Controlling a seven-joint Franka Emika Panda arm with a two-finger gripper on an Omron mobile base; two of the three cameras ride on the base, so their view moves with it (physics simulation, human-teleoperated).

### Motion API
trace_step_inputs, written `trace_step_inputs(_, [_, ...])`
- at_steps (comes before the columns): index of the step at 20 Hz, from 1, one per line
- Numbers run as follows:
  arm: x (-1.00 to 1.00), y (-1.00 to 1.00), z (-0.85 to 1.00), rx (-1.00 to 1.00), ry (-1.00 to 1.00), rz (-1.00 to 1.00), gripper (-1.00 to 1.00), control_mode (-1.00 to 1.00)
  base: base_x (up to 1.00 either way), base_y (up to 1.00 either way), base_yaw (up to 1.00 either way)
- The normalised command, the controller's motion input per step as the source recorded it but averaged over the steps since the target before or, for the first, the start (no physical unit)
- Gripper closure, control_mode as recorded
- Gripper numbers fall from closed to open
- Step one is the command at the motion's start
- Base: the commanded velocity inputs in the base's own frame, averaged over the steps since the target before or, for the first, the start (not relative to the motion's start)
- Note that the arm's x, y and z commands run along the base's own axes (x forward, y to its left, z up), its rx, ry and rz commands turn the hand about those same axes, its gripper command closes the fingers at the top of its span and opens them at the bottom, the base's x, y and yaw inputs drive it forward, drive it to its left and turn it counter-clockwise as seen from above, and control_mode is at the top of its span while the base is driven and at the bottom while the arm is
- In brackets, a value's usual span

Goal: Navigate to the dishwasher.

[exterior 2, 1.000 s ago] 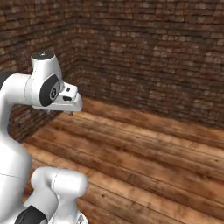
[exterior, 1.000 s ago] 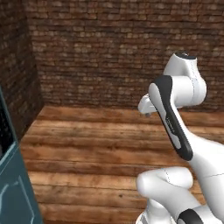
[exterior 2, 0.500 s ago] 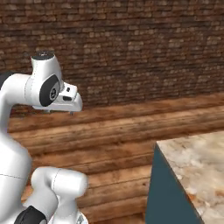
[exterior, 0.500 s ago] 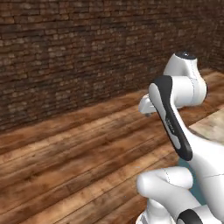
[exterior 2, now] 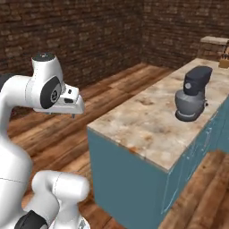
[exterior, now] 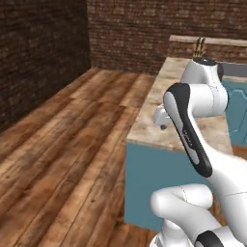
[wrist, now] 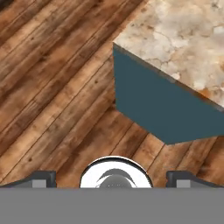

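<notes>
No dark grey dishwasher panel is in view. My arm is folded up over the base, the hand held at chest height. In the hand view my gripper [wrist: 113,179] looks down at the wooden floor and the near corner of a teal island [wrist: 162,109]. The fingertips [wrist: 43,178] stand far apart with nothing between them, so the gripper is open. The hand [exterior 2: 72,103] hangs just left of the island's corner, and from the other side the hand [exterior: 162,118] pokes out from behind the forearm.
The teal island with a marble top [exterior 2: 147,116] stands close ahead on the right. On it sit a grey stand mixer [exterior 2: 192,94] and, farther back, a knife block [exterior 2: 223,60]. Wooden floor [exterior: 62,144] stretches left to brick walls [exterior: 38,53].
Both base views have swung as the base turned and drove. The brick wall has slid away and the island's top fills more of them. The arm's pose is the same.
</notes>
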Motion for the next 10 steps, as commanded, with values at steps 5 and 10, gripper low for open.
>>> trace_step_inputs(5, [0.00, 0.00, 0.00, 0.00, 0.00, 0.00, -1.00, 1.00, 0.00, 0.00, -1.00])
trace_step_inputs(10, [0.00, 0.00, 0.00, 0.00, 0.00, 0.00, -1.00, 1.00, 0.00, 0.00, -1.00])
